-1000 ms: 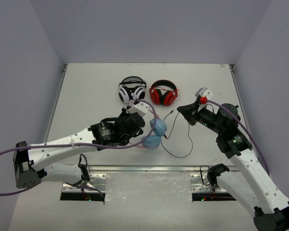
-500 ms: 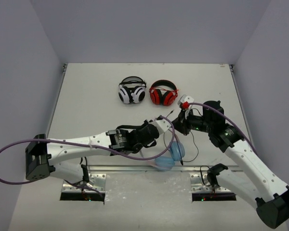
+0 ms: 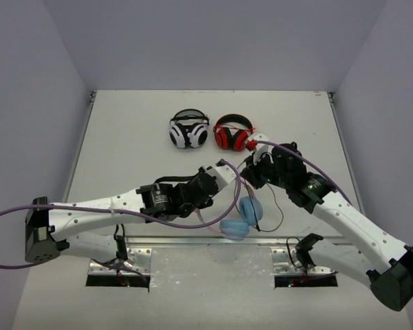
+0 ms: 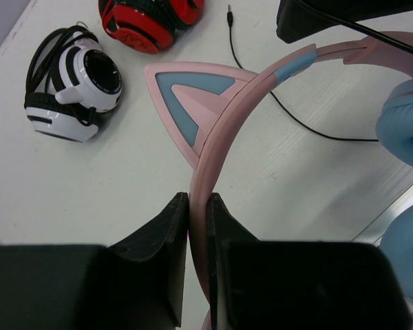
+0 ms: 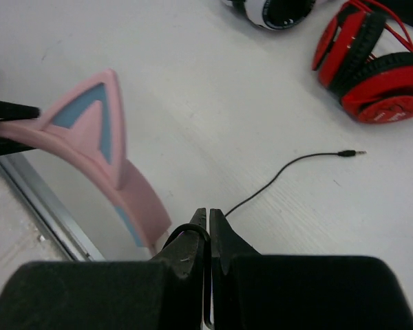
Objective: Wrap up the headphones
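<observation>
The headphones have light blue ear cups (image 3: pixel 241 216) and a thin pink headband (image 4: pixel 224 113) with cat ears (image 5: pixel 89 120). My left gripper (image 4: pixel 197 201) is shut on the headband and holds the headphones above the table's near edge, cups hanging down. My right gripper (image 5: pixel 208 214) is shut on the thin black cable (image 5: pixel 275 175), close beside the headband. The cable's loose end with its plug (image 5: pixel 350 153) lies on the table, and a loop (image 3: pixel 275 210) hangs to the right of the cups.
White-and-black headphones (image 3: pixel 188 130) and red-and-black headphones (image 3: pixel 233 135) lie side by side at the back middle of the white table (image 3: pixel 124 137). They also show in the left wrist view (image 4: pixel 76 82) and the right wrist view (image 5: pixel 375 65). A metal rail (image 3: pixel 193 242) runs along the near edge.
My left gripper carried the headphones to the right and toward the near edge. My right gripper moved left, in close to the headband, keeping hold of the cable.
</observation>
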`<move>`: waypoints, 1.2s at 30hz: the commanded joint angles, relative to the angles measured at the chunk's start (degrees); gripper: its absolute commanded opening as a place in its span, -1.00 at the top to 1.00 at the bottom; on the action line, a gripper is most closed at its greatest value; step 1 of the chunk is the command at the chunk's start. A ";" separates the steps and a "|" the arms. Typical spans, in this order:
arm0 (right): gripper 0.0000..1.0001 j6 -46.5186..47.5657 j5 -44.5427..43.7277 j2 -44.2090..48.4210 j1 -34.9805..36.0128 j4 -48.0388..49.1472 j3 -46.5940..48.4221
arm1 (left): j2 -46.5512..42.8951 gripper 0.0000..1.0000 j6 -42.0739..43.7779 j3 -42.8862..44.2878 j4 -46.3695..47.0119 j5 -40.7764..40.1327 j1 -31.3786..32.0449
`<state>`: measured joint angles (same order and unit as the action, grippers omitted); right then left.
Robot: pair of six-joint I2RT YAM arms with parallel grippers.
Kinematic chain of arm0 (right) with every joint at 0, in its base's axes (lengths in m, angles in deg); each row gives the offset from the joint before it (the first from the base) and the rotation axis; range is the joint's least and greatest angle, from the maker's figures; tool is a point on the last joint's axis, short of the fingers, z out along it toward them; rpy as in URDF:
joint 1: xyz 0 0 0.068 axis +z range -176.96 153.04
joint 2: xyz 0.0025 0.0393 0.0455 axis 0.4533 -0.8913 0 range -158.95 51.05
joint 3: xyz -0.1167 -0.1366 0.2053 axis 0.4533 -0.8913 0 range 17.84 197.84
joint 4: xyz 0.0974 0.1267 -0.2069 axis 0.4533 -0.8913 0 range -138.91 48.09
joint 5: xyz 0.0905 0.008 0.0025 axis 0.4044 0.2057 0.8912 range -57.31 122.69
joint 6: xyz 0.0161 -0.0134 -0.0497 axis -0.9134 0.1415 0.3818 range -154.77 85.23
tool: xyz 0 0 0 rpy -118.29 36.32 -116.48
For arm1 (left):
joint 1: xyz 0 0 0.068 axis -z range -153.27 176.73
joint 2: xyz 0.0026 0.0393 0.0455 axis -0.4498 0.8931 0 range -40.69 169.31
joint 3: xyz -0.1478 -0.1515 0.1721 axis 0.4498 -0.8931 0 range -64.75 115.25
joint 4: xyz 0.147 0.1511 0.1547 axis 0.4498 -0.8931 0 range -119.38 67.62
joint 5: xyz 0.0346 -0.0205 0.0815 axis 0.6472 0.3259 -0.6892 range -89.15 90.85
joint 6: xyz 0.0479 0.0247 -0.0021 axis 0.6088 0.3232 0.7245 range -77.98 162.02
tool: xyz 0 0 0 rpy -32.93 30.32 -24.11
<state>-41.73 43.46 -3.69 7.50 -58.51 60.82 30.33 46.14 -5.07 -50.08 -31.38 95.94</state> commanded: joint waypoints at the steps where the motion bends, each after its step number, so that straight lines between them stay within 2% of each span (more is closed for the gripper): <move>1: 0.97 -3.84 -12.07 -0.10 -0.36 5.09 2.02 | -3.79 0.99 -1.39 2.28 5.56 2.96 1.10; 3: 0.97 -4.72 -12.70 -0.19 -0.36 5.09 2.28 | -3.88 0.99 -1.57 2.11 5.56 2.70 0.93; 7: 0.97 -3.94 -8.33 -1.33 -0.36 4.74 3.86 | -3.70 0.99 -1.48 2.46 5.99 3.14 0.93; 9: 0.97 -3.68 -4.80 -2.82 -0.36 3.77 4.83 | -3.79 0.99 -1.48 2.72 6.17 3.49 0.93; 14: 0.96 -3.85 -3.39 -5.37 -0.01 -0.36 8.61 | -3.52 0.99 -1.75 3.69 6.17 2.70 0.66; 19: 0.81 -5.52 -1.72 -5.82 0.08 -0.89 8.26 | -4.74 0.99 -2.89 4.31 8.45 0.76 0.75; 25: 0.78 -5.52 12.49 -0.73 0.00 9.11 2.90 | -12.73 0.99 -2.80 1.14 17.06 7.26 0.66; 28: 0.67 -6.13 17.69 1.38 0.00 14.48 0.53 | -16.17 0.99 -3.15 0.00 19.18 8.49 0.66; 30: 0.60 -6.92 20.07 2.26 0.00 19.03 -0.79 | -17.58 0.99 -3.59 -0.09 19.53 8.85 0.75; 36: 0.59 -10.17 21.93 2.97 0.00 25.30 -2.64 | -18.11 0.99 -3.59 0.26 19.09 7.71 0.75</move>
<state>-48.98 61.53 -0.76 7.30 -40.48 58.77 12.98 45.44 -6.69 -41.60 -25.13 96.05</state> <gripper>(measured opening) 0.201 0.123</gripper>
